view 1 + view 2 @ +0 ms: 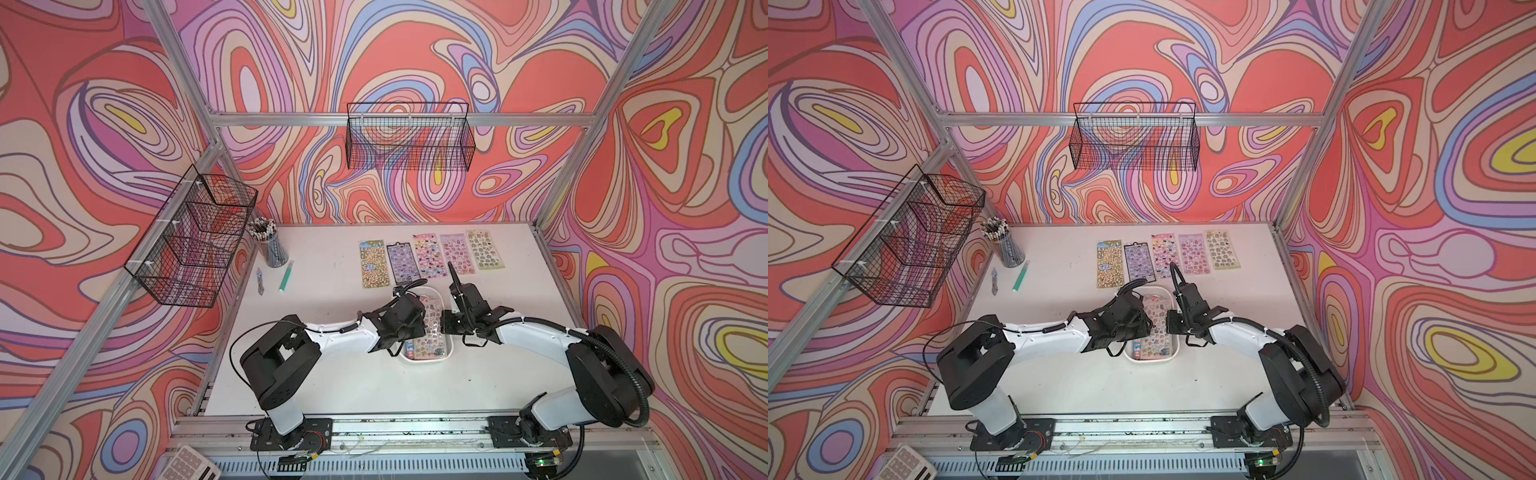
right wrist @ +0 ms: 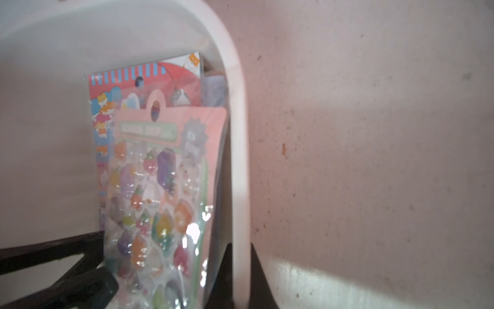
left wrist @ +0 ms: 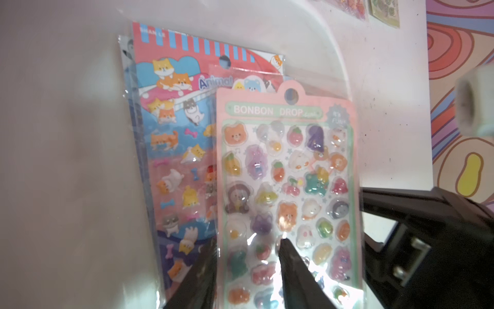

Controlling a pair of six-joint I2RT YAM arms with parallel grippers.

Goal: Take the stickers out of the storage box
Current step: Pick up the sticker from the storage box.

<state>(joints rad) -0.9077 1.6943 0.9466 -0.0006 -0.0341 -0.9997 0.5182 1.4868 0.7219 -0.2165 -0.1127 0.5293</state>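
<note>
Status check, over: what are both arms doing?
Left gripper open astride top sticker sheet. Right gripper shut on storage box rim. Nothing blocking.

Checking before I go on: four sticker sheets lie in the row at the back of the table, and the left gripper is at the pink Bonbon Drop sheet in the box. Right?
Not four: five sheets lie in that row, as both top views show. The rest holds: the left wrist view shows the left gripper at the pink Bonbon Drop sheet in the storage box.
</note>
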